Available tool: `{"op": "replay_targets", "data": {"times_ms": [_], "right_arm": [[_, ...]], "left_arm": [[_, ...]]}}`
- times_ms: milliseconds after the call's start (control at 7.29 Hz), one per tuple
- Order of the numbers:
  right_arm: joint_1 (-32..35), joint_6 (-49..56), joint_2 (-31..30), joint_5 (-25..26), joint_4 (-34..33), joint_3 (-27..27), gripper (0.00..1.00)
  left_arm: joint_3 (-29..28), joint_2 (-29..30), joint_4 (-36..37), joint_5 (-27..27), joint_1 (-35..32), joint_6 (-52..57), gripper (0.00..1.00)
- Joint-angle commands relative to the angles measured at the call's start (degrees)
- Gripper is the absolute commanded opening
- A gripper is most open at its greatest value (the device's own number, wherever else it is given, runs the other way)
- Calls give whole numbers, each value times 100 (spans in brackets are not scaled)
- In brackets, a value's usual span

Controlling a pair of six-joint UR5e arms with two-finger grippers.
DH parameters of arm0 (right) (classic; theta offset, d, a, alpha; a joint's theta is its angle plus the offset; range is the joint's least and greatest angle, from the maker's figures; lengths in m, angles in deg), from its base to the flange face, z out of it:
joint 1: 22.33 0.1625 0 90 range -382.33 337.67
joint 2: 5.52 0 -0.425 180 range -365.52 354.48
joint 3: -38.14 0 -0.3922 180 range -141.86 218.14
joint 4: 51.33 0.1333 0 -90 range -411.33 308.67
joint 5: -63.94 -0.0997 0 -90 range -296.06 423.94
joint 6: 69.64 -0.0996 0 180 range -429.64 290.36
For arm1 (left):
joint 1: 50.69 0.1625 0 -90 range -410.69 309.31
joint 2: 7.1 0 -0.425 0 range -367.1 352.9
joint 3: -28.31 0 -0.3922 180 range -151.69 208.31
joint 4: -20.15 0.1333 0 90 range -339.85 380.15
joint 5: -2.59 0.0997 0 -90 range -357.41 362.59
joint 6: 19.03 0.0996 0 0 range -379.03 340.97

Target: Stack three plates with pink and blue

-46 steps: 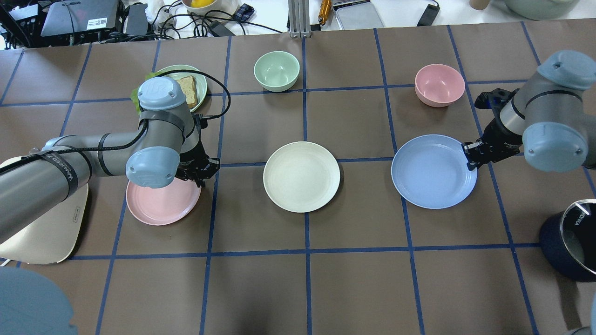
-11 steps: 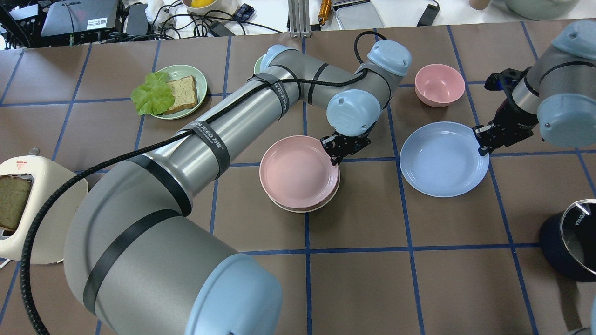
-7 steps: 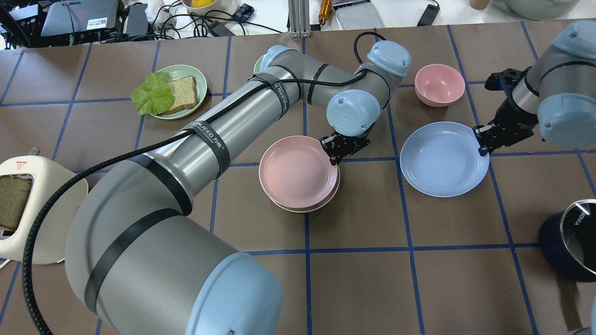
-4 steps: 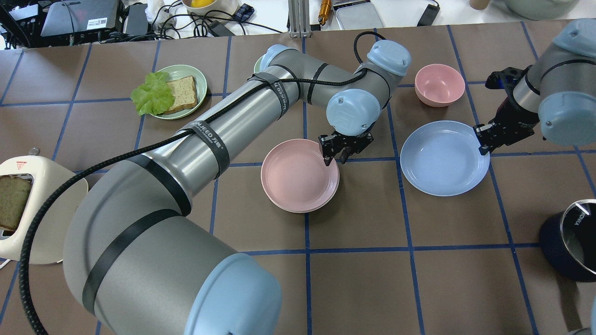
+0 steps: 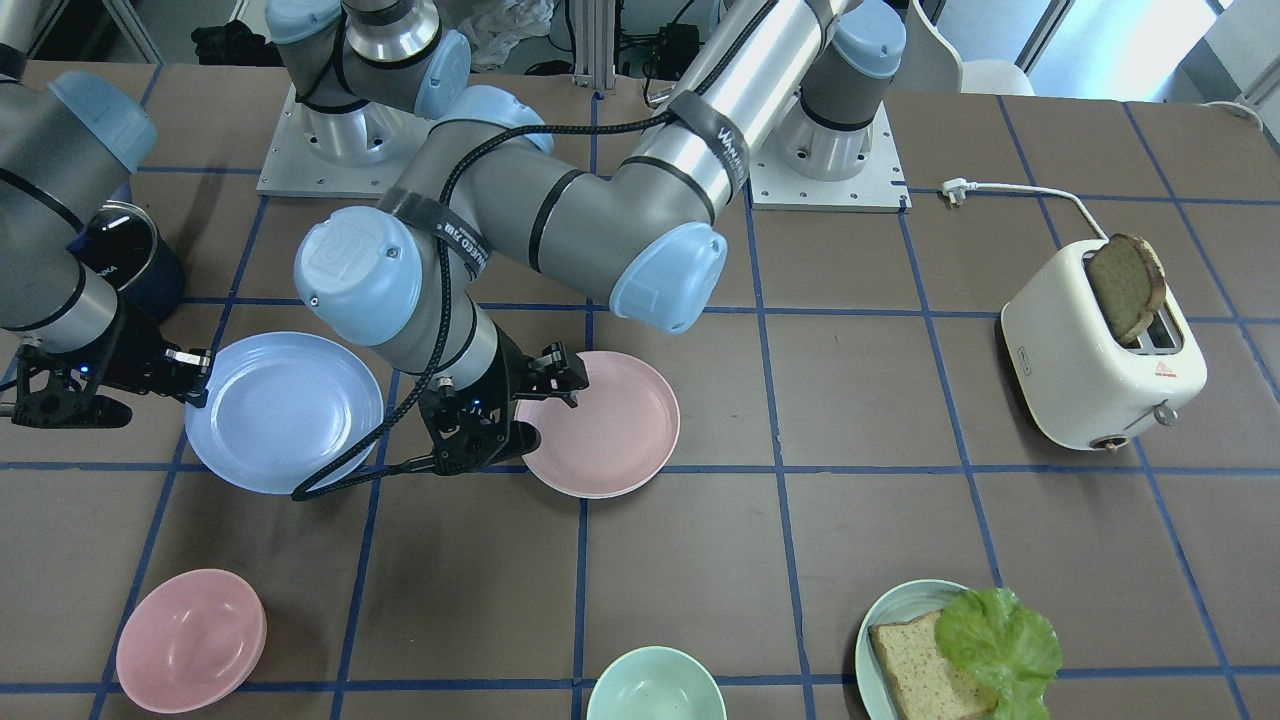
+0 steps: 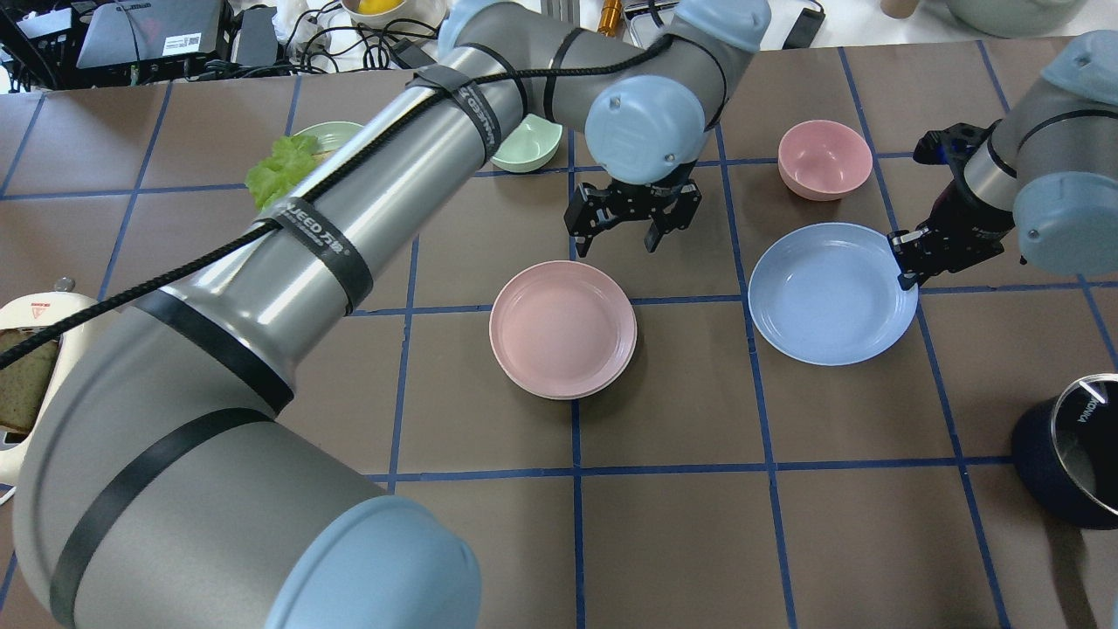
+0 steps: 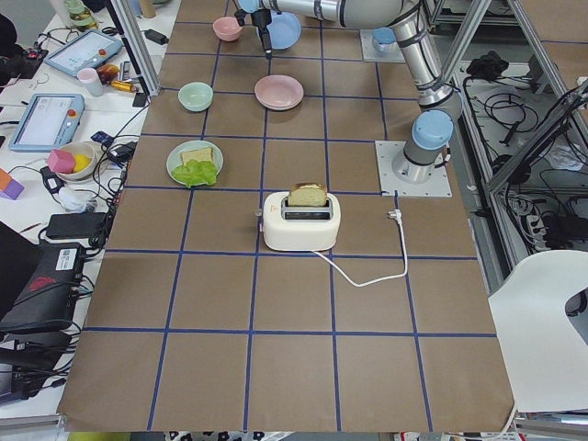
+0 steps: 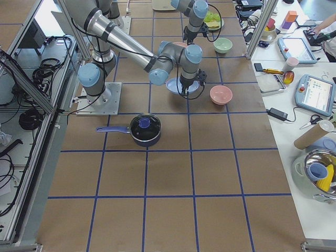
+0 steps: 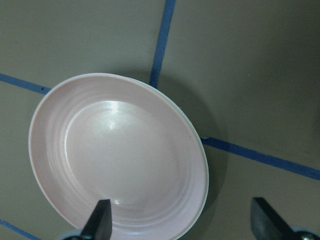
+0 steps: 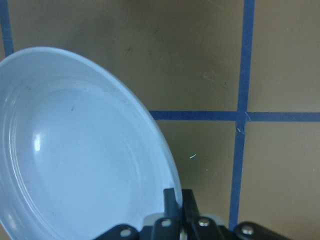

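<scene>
The pale pink plate point(image 6: 562, 329) lies on the cream-white plate at the table's middle. The cream plate is nearly hidden, with only a thin pale edge point(image 9: 206, 175) showing in the left wrist view. My left gripper point(image 6: 631, 223) is open and empty, raised just beyond the pink plate's far right rim. It also shows in the front view point(image 5: 535, 410). My right gripper point(image 6: 904, 262) is shut on the right rim of the light blue plate point(image 6: 830, 293) and holds it slightly off the table. The right wrist view shows the fingers point(image 10: 172, 197) pinching that rim point(image 10: 75, 150).
A pink bowl point(image 6: 824, 159) stands behind the blue plate and a mint bowl point(image 6: 528, 144) sits partly under my left arm. A teal plate with bread and lettuce point(image 5: 950, 650), a toaster point(image 5: 1100, 355) and a dark pot point(image 6: 1070, 454) sit at the edges.
My left gripper carried the pink plate to the middle, set it on the cream plate, opened and rose away toward the far side. My right gripper holds the blue plate almost still.
</scene>
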Motion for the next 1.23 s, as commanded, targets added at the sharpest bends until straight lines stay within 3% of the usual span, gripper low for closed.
{"op": "replay_targets", "data": {"times_ms": [0, 411, 548, 823, 1097], "right_arm": [[56, -470, -153, -310, 276, -30, 0], [1029, -1740, -145, -365, 234, -99, 0], [1223, -2232, -188, -705, 225, -91, 0], [1601, -2455, -363, -839, 216, -117, 0], [2198, -2842, -373, -1075, -37, -117, 0]], "left_arm": [[-380, -316, -508, -1, 421, 782, 95], [-101, -773, -718, 8, 1053, 2206, 95], [223, -1010, -719, 8, 1299, 2602, 93], [917, -1537, -702, -1, 1651, 3114, 82], [1620, -2134, -623, -1, 1811, 3142, 79]]}}
